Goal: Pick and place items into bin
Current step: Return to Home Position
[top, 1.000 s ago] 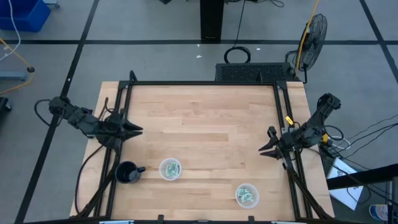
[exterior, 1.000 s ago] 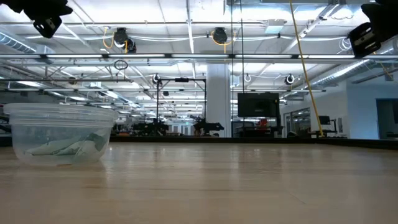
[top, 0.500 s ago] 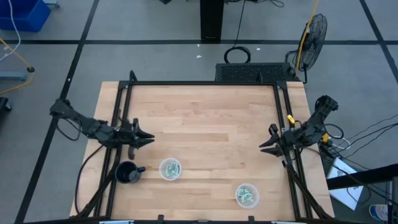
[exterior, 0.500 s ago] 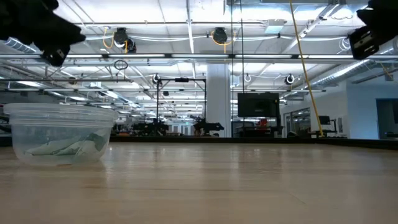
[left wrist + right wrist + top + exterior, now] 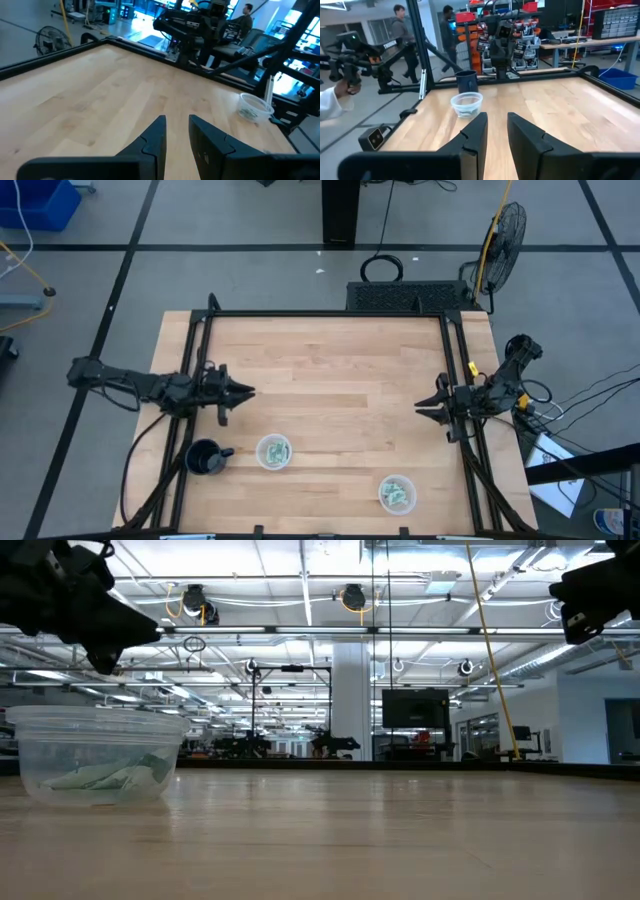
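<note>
Pale green-and-white packets lie inside two clear round cups: one cup (image 5: 274, 451) near the black mug (image 5: 205, 457), the other (image 5: 397, 493) by the table's near right edge. No loose packet shows on the wood. My left gripper (image 5: 247, 392) hovers above the left half of the table, far of the first cup, its fingers (image 5: 159, 131) narrowly open and empty. My right gripper (image 5: 420, 408) hangs over the right edge, also narrowly open and empty. The right wrist view shows a cup (image 5: 467, 105) with packets, the mug (image 5: 468, 80) behind it.
A black metal frame (image 5: 330, 314) borders the table's far, left and right sides. The wide middle of the wooden top (image 5: 330, 380) lies between the arms. In the low view a cup (image 5: 95, 755) stands at left. People (image 5: 400, 30) move in the room beyond.
My left gripper has reached from the left frame out over the table toward the right, its arm stretching out, and has come lower in the low view. The cups and the mug have stayed in place; my right arm has shifted slightly and its gripper has turned.
</note>
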Available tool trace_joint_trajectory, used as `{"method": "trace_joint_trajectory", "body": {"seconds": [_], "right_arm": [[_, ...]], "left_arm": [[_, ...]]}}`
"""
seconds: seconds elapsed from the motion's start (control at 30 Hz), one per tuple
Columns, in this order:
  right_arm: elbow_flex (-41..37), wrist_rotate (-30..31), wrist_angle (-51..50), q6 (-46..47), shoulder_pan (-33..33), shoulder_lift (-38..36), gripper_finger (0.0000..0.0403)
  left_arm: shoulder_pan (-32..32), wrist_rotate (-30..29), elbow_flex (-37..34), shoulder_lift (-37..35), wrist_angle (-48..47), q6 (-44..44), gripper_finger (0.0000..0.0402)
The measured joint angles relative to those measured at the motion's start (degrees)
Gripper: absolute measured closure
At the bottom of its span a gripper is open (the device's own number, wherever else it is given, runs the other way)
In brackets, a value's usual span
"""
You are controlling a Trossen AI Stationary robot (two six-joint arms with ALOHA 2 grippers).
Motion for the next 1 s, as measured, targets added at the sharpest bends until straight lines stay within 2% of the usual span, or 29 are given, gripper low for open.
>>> {"method": "trace_joint_trajectory", "body": {"seconds": [0.27,0.4,0.5,0.63,1.0], "right_arm": [[0.02,1.28,-1.42,-0.54,-1.4,-0.31,0.0332],[0.02,0.78,-1.22,0.23,-2.6,-0.31,0.0332],[0.01,-2.3,-0.16,0.56,-3.76,-0.27,0.0332],[-2.39,-4.94,6.36,-1.7,-5.51,-0.21,0.0332],[-6.27,-5.2,9.79,-3.87,-11.24,-0.18,0.0332]], "left_arm": [[8.02,8.14,-0.02,0.0,0.11,0.07,0.0314],[8.36,8.04,-0.02,0.41,0.13,0.46,0.0314],[8.34,7.86,-0.02,0.44,0.13,0.73,0.0314],[8.32,7.82,-0.02,0.44,0.16,0.69,0.0314],[8.32,7.44,-0.02,0.44,0.15,1.96,0.0314]]}}
